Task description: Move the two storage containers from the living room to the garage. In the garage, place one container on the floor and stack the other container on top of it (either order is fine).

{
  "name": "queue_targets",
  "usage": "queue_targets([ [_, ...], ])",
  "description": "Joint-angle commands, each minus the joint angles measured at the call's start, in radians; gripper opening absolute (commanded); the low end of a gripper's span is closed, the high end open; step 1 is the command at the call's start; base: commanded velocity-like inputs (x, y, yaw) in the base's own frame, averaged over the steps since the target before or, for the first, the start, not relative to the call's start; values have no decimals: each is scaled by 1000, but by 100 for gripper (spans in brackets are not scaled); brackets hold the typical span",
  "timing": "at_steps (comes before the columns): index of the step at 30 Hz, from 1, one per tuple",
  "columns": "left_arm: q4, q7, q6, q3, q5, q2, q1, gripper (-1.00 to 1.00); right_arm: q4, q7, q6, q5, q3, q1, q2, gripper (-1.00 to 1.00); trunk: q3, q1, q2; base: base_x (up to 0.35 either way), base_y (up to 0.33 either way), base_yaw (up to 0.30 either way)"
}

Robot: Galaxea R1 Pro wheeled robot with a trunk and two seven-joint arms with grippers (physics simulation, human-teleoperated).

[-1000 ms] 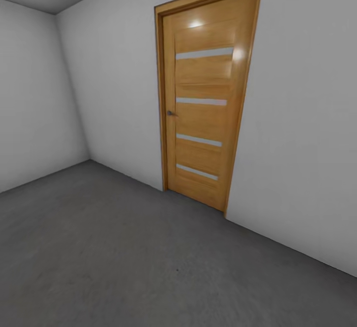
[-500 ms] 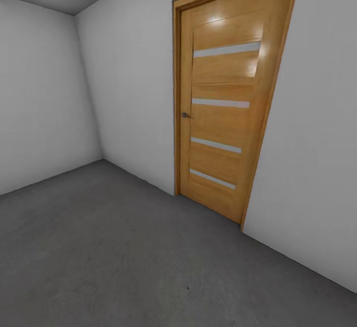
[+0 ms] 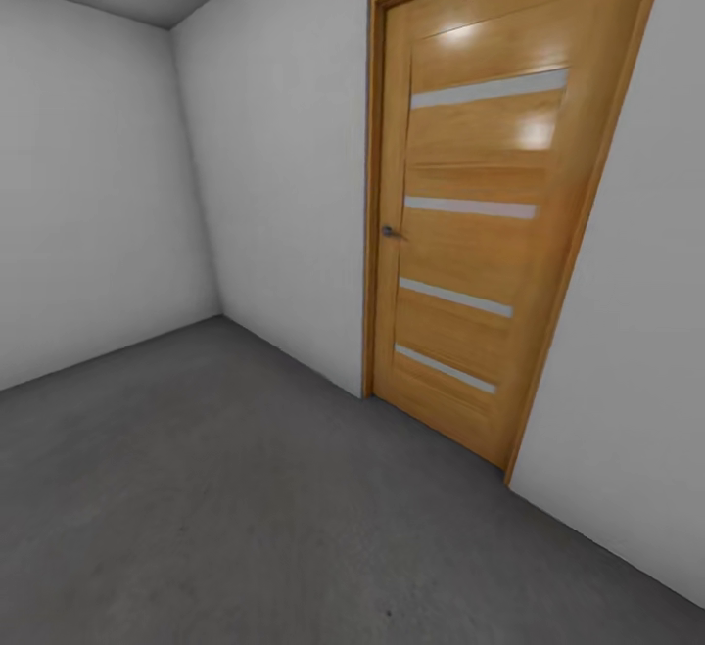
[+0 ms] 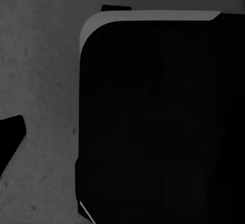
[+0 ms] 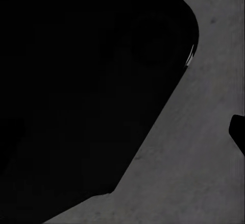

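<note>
Ahead in the garage (image 3: 274, 136), plain white walls meet a dark grey floor (image 3: 225, 488), mottled concrete, with an orange-brown door (image 3: 485, 234) shut at right. Both wrist cameras look down on that concrete past black robot bodywork (image 4: 163, 122); finger state: cannot tell.

No text, label, brand, number or sign can be read anywhere. The wooden door (image 3: 480, 224) carries four frosted strips and a small handle (image 3: 390, 231) but no lettering. The white walls (image 3: 274, 165) and grey concrete floor (image 3: 225, 498) are unmarked.
</note>
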Motion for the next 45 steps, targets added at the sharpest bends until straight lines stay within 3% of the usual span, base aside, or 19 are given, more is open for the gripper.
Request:
queue_targets([
  [1, 0, -1, -3, 0, 6, 0, 0, 100, 0, -1, -3, 0, 2, 0, 0, 100, -1, 1, 0, 322, 0, 4],
  [45, 0, -1, -3, 1, 6, 0, 0, 100, 0, 0, -3, 9, 3, 0, -2, 100, -1, 1, 0, 322, 0, 0],
])
